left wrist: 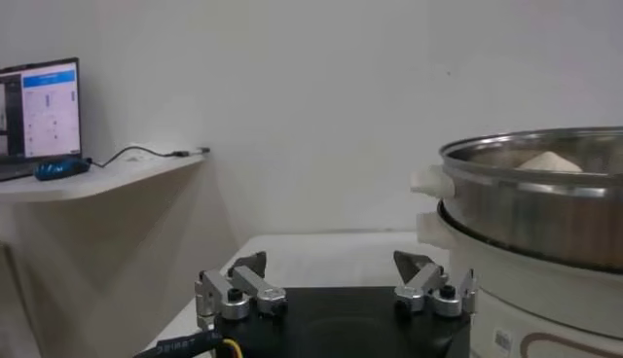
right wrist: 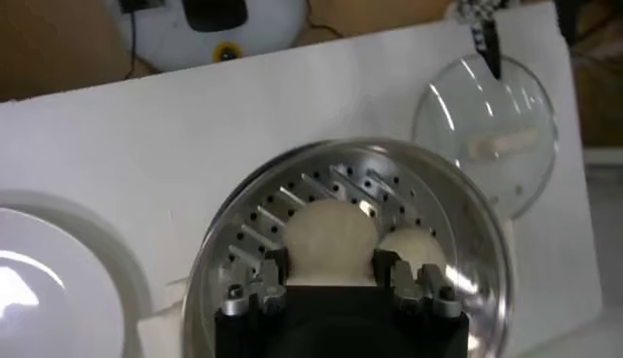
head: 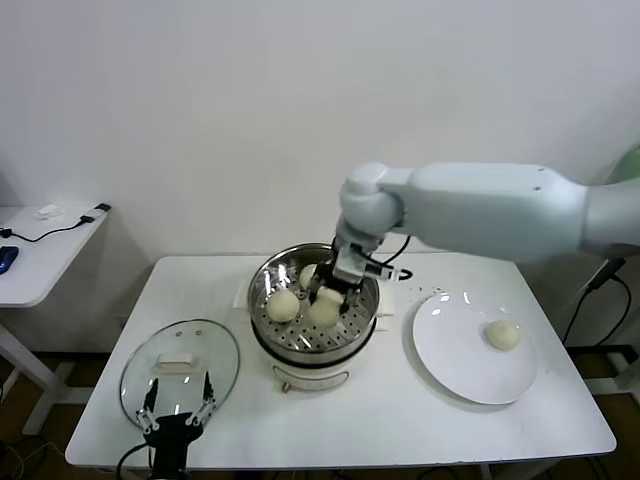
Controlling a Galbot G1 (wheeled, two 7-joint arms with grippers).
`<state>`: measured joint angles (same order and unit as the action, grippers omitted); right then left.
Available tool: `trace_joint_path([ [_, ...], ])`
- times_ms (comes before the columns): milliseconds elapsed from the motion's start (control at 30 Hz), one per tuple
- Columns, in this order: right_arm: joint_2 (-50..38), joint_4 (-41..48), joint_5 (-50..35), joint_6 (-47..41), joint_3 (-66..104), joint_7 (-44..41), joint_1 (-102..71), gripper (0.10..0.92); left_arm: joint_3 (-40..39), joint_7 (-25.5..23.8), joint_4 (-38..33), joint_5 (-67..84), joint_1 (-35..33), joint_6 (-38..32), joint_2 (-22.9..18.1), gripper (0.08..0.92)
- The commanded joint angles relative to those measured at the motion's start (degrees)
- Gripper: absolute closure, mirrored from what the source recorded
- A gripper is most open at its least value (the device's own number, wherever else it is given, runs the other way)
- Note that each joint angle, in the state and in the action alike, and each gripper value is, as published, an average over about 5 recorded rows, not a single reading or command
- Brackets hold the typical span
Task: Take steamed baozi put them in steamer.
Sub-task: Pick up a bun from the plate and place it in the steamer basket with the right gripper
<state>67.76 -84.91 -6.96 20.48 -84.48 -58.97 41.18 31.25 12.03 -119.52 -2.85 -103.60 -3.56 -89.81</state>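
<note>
The steamer [head: 300, 345] stands mid-table, its perforated tray [right wrist: 292, 199] showing. My right gripper [head: 333, 292] reaches down into it and is shut on a cream-white baozi [right wrist: 331, 229], fingers [right wrist: 275, 268] against its two sides, low over the tray. Two more baozi [head: 283, 305] [head: 308, 274] lie in the steamer; one of them [right wrist: 421, 251] shows beside the held bun. A fourth baozi [head: 503, 335] sits on the white plate [head: 455, 350]. My left gripper [head: 178, 408] is open and empty at the table's front left, with the steamer [left wrist: 535, 209] to its side.
The round glass lid [head: 180, 362] lies flat at the front left, just beyond my left gripper [left wrist: 331, 265]; it also shows in the right wrist view [right wrist: 487, 117]. The plate's rim [right wrist: 39, 292] lies beside the steamer. A side table [head: 40, 250] with cables stands at the left.
</note>
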Motion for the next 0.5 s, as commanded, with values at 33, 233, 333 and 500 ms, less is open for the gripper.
trace_joint_path([
  [33, 6.0, 4.8, 5.8, 5.8, -1.3, 1.0, -6.1, 0.448, 0.1, 0.1, 0.1, 0.1, -0.1, -0.1, 0.0, 0.177],
  [233, 7.3, 8.8, 6.6, 6.4, -0.6, 1.6, -8.5, 0.441, 0.0, 0.2, 0.3, 0.0, 0.0, -0.2, -0.1, 0.177],
  [333, 7.9, 10.3, 6.6, 6.7, -0.4, 2.1, -9.2, 0.426, -0.1, 0.4, 0.4, 0.0, 0.0, -0.2, -0.1, 0.177],
  [500, 8.6, 11.6, 6.1, 7.1, 0.1, 2.6, -9.6, 0.383, -0.1, 0.6, 0.5, -0.1, -0.1, -0.3, -0.1, 0.177],
])
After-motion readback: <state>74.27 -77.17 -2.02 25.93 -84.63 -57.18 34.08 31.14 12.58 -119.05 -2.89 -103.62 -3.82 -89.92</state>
